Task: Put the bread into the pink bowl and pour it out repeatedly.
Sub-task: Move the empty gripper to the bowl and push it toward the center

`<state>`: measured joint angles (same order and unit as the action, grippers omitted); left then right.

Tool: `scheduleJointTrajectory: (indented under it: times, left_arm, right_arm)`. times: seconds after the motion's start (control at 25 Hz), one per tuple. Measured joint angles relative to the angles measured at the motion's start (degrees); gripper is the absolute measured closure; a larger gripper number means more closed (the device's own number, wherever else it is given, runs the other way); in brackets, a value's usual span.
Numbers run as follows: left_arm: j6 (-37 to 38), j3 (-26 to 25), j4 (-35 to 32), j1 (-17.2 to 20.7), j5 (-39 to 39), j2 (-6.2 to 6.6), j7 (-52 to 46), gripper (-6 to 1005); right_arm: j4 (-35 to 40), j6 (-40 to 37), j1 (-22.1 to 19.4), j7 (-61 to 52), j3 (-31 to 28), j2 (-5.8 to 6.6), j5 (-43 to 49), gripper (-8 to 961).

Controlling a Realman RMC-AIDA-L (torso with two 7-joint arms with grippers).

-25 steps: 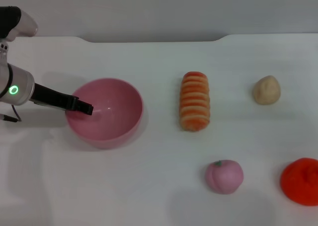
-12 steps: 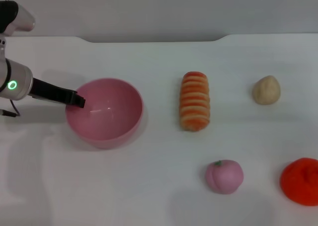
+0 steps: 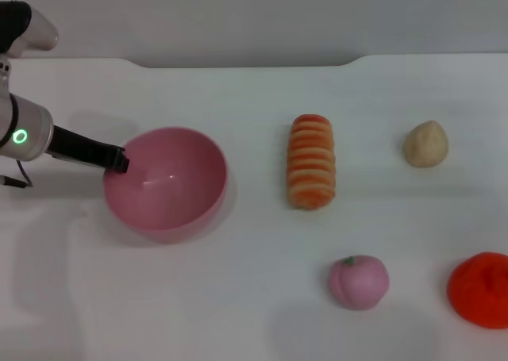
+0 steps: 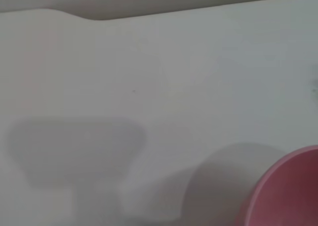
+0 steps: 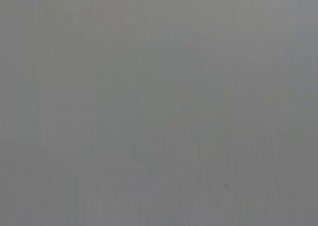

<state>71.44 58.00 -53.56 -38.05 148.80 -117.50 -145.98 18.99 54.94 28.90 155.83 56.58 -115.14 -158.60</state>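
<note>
The pink bowl (image 3: 167,182) stands upright on the white table, left of centre, with nothing inside it. The left wrist view catches only a part of the bowl's rim (image 4: 293,191). The bread (image 3: 311,161), striped orange and cream, lies on the table to the right of the bowl, a short gap away. My left gripper (image 3: 121,161) reaches in from the left, its dark tip at the bowl's left rim. It grips the rim. My right gripper is out of view, and its wrist view is plain grey.
A beige egg-shaped lump (image 3: 425,144) sits at the right. A small pink peach-like ball (image 3: 359,282) and an orange-red fruit (image 3: 479,288) lie toward the front right. The table's back edge (image 3: 238,63) runs behind everything.
The left gripper's tip has drawn back to the left, from over the bowl's inside to its left rim. The bread has not moved.
</note>
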Motion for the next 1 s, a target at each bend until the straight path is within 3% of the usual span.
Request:
scheduleJointTrajectory:
  times: [0.36,0.52,0.68,0.8,1.0]
  left_arm:
    - [0.6,0.0,-2.0,0.3,-0.4,-0.03,-0.2,957]
    - [1.1,0.0,-3.9,0.3,-0.5,-0.07,0.2,957]
    - [1.2,0.0,-4.4,0.0,-0.3,0.06,2.6,957]
    - [1.2,0.0,-5.1,0.1,-0.2,0.12,3.8,957]
    - [1.8,-0.5,-8.1,0.5,-0.2,0.21,7.8,956]
  right_arm:
    - [0.0,-0.7,-0.1,-1.9,1.6,0.14,0.2,417]
    - [5.9,-6.3,-1.0,-12.2,4.2,0.48,6.3,417]
    - [21.7,-15.0,-3.7,-33.4,4.9,-1.31,27.0,418]
    - [35.2,-18.3,-4.9,-54.9,6.7,-3.04,48.9,418]
    - [55.7,-13.6,-3.4,-94.9,12.9,-3.07,85.4,418]
